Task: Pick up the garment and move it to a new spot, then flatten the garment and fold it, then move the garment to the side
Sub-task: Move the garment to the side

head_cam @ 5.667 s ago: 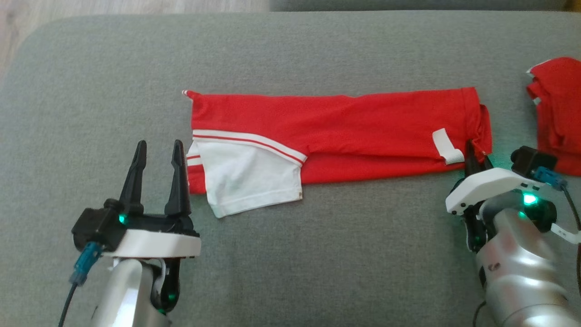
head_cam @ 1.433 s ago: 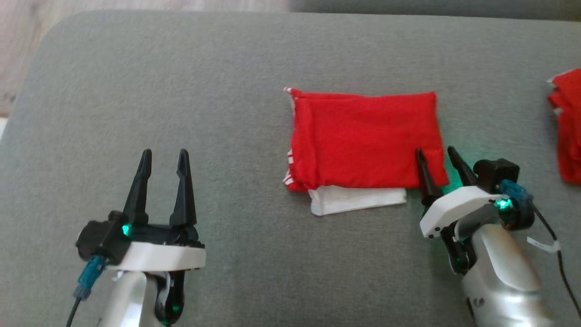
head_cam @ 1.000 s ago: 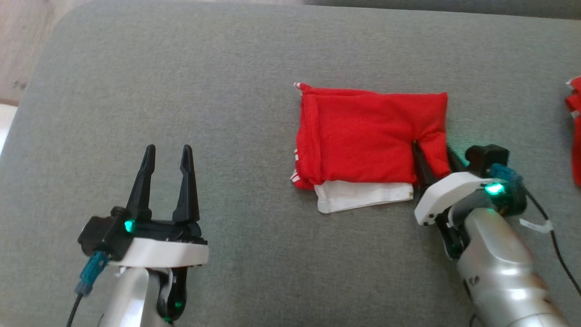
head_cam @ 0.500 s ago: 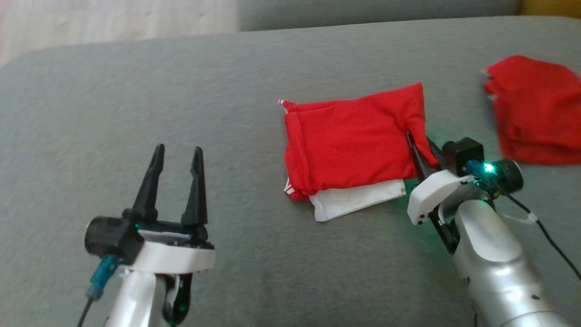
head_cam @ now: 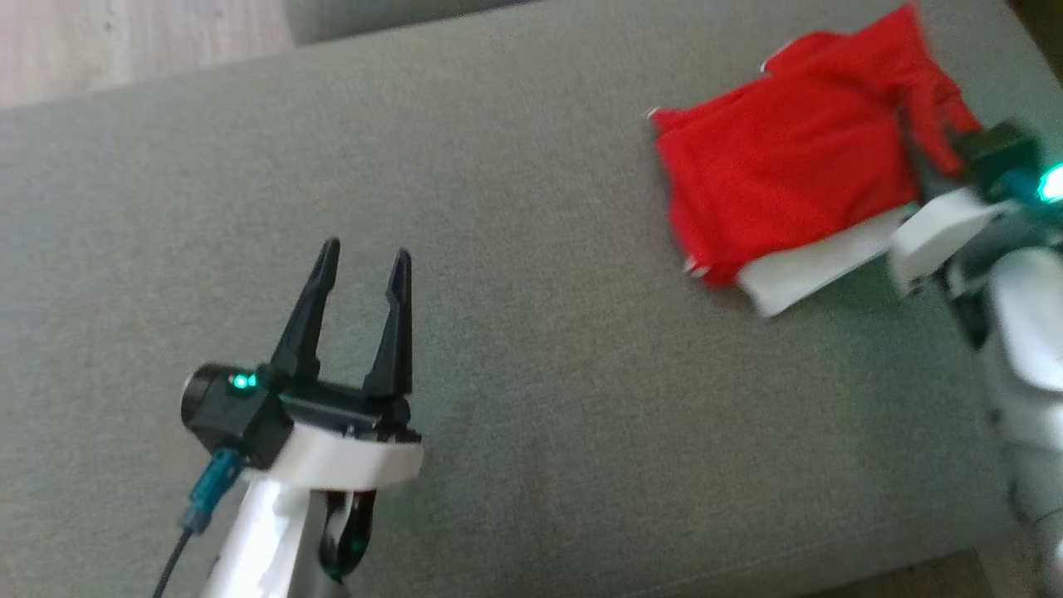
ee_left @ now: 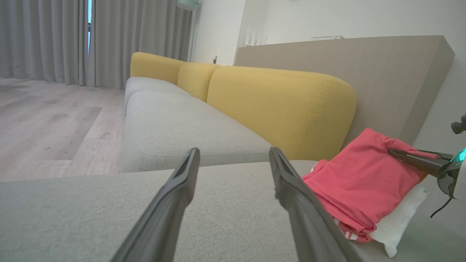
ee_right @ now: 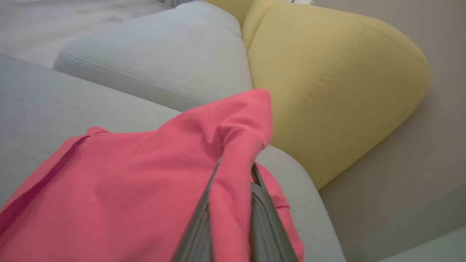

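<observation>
The garment (head_cam: 781, 174) is a folded red bundle with a white layer showing under its near edge, its right side held up over the grey sofa seat at the upper right. My right gripper (head_cam: 930, 158) is shut on the garment's right edge, and the red cloth is bunched up over its fingers. The right wrist view shows the red cloth (ee_right: 127, 189) draped over the closed right gripper (ee_right: 235, 167). My left gripper (head_cam: 365, 249) stands open and holds nothing at the lower left, well apart from the garment. In the left wrist view the garment (ee_left: 360, 174) lies right of the open left gripper (ee_left: 235, 151).
A second red cloth (head_cam: 864, 50) lies just behind the garment at the top right. The yellow backrest (ee_left: 280, 105) stands close behind both. The grey seat (head_cam: 498, 166) stretches left to the wooden floor (head_cam: 124, 41). The seat's front edge runs along the bottom right.
My right gripper has shut on the garment's right edge and dragged it right, up against the second red cloth. The head camera has turned. The left gripper stays open.
</observation>
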